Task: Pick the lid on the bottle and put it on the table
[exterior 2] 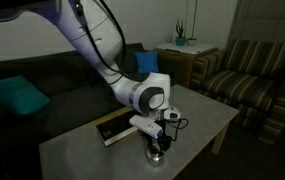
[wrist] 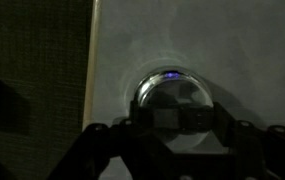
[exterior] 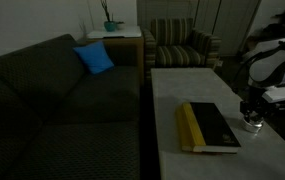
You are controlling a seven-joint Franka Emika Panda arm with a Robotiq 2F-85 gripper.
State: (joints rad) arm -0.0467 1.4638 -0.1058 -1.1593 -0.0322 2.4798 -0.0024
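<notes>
The white Franka arm's dark two-fingered gripper [exterior 2: 159, 138] is hanging straight down over the short squat clear glass bottle [exterior 2: 158, 152], which is standing upright near one long side of the long pale grey-white table [exterior: 172, 90], just beside the black book with the yellow spine [exterior: 207, 127] but not touching it. In the wrist view the small round silvery-grey lid [wrist: 174, 92] is sitting on the bottle's mouth, catching a glint of light. The jaws are standing apart at roughly the width of that round top, one on each side of it. The frames are too dim to show whether the pads are already pressing on it, so I cannot tell if it is gripped or only flanked. The step in hand appears to be seating the grip on the lid before lifting. To do it well, the operator should be keeping the wrist centred over the cap so both pads press on its rim together, and gripping low enough to catch the edge but above the glass shoulder, so the bottle is neither squeezed nor dragged. The lift wants to be slow and vertical. If the cap is snug, the light bottle is likely to rise or tip with it, and a small twist may be needed. The bare tabletop away from the book is offering an easy spot for setting it down.
</notes>
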